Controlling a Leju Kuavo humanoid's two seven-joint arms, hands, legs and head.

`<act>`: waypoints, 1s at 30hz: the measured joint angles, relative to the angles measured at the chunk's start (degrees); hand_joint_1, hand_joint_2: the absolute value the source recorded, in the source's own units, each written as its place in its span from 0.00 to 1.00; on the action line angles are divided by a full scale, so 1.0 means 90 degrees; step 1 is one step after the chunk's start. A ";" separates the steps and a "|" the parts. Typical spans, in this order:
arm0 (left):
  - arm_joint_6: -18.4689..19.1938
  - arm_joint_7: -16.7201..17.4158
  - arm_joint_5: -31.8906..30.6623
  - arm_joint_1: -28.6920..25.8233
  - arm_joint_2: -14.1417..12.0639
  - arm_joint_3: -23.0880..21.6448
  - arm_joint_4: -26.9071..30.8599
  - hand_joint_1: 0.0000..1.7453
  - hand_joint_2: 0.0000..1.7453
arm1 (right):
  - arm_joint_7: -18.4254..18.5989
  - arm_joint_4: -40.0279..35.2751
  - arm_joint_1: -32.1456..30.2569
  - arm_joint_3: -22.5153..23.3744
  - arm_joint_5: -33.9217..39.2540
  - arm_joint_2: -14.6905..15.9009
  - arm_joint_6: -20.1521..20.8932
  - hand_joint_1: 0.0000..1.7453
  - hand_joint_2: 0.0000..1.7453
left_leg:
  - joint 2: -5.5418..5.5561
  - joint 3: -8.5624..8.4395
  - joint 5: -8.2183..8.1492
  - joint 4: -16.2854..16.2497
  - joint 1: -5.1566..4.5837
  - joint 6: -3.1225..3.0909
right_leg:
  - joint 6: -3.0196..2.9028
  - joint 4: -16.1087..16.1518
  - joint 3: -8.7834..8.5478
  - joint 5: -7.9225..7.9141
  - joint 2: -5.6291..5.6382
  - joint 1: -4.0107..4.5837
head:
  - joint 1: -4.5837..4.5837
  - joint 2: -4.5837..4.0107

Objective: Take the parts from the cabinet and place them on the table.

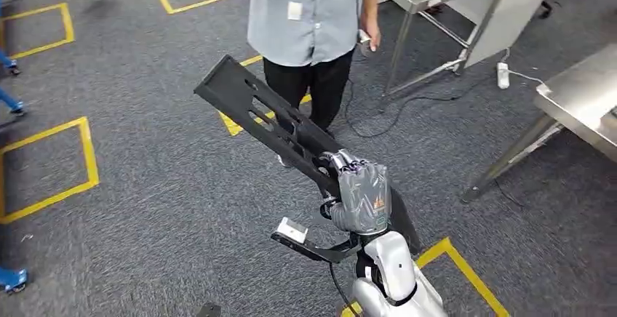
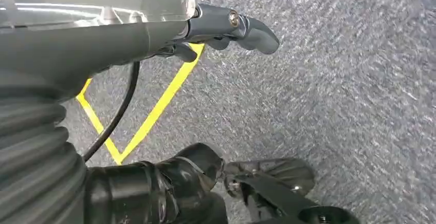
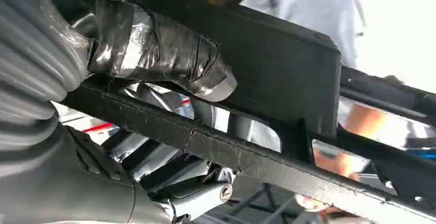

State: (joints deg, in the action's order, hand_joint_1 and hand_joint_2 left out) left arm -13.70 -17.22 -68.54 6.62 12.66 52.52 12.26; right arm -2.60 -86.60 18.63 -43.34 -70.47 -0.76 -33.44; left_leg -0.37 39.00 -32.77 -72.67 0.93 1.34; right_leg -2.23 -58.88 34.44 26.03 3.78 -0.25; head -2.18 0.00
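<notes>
Grey carpet [image 1: 145, 186] w/ yellow tape squares [image 1: 51, 164], steel tables [image 1: 582, 99], right hand [image 1: 360, 193] gripping black part [image 1: 269, 117]

We see our right hand [image 1: 358, 195] gripping a long slotted part [image 1: 269, 118] near one end; the part slants up and away to the left. Behind its far end stands a person [image 1: 309, 26] on the floor [image 1: 145, 186]. Two worktops [image 1: 582, 102] stand to the right, a power strip [image 1: 502, 75] on the floor between them.
</notes>
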 joint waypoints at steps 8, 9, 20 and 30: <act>0.0022 -0.0027 -0.0005 0.0036 0.0019 -0.0005 0.0000 0.00 1.00 | -0.0002 -0.0005 -0.0010 -0.0002 0.0000 0.0012 0.0005 1.00 1.00 | 0.0302 -0.0659 0.0649 0.1579 0.0087 -0.0224 | 0.0251 -0.0126 0.0144 0.0033 0.0377 -0.0029 | 0.0000 0.0000; 0.0024 -0.0029 -0.0010 0.0046 0.0015 -0.0005 0.0000 0.00 1.00 | 0.0000 -0.0017 0.0001 0.0000 -0.0002 0.0017 0.0005 1.00 1.00 | 0.0233 -0.0672 0.0650 0.1605 0.0067 -0.0281 | 0.0276 -0.0333 0.0228 0.0182 -0.0061 0.0026 | -0.0043 0.0000; 0.0029 -0.0022 -0.0010 0.0015 0.0017 -0.0010 0.0000 0.00 1.00 | 0.0019 -0.0039 0.0003 -0.0010 -0.0002 0.0051 0.0012 1.00 1.00 | -0.0536 -0.0793 0.0515 0.1591 -0.0048 -0.0258 | 0.0164 -0.0013 0.0017 0.0063 -0.0954 0.0154 | -0.0054 0.0000; 0.0080 -0.0046 -0.0007 0.0016 0.0007 -0.0010 0.0000 0.00 1.00 | 0.0019 -0.0063 -0.0017 -0.0010 -0.0012 0.0051 0.0024 1.00 1.00 | -0.0012 0.0169 -0.0364 -0.0432 -0.0015 -0.0014 | -0.0021 0.0069 -0.0032 -0.0003 -0.0186 0.0024 | -0.0037 0.0000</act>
State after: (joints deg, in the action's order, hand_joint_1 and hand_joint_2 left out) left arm -12.98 -17.64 -68.61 6.77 12.72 52.43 12.26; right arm -2.43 -87.17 18.48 -43.43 -70.58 -0.31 -33.22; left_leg -0.48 40.52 -36.05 -76.56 0.80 1.21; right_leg -2.41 -58.26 34.16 26.00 2.11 -0.04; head -2.51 0.00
